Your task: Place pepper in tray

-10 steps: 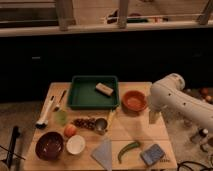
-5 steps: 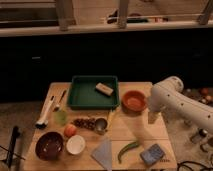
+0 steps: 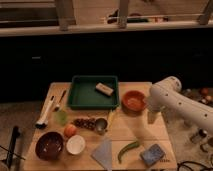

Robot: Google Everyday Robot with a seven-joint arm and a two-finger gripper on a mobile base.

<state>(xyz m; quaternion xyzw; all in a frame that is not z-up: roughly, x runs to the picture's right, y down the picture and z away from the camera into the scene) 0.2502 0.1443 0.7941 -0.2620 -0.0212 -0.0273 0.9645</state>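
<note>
A green pepper [image 3: 129, 149] lies near the front edge of a wooden worktop [image 3: 135, 129], between a grey cloth [image 3: 104, 152] and a blue sponge [image 3: 153, 154], well apart from the dark green tray [image 3: 82, 97] at the back. The pepper is long, slim and gently curved, its darker stem end pointing toward the cloth.

The robot's white arm reaches in from the right, and its end effector [image 3: 151, 118] hangs over the worktop just beside an orange bowl [image 3: 134, 100], short of the pepper. Whether it is released or clenched cannot be told from this view; it does not have the pepper.

The pepper looks light and fairly firm, with a smooth, waxy skin that could slip under a hard pinch. Its narrow, rounded body may roll as it is closed on. The thicker middle of the curve, taken across its width, seems the surest place to hold, since the tapering tip offers little to grip.

The tray already carries a small tan block [image 3: 103, 88] at its right end, leaving the left part of its floor open for the pepper.
</note>
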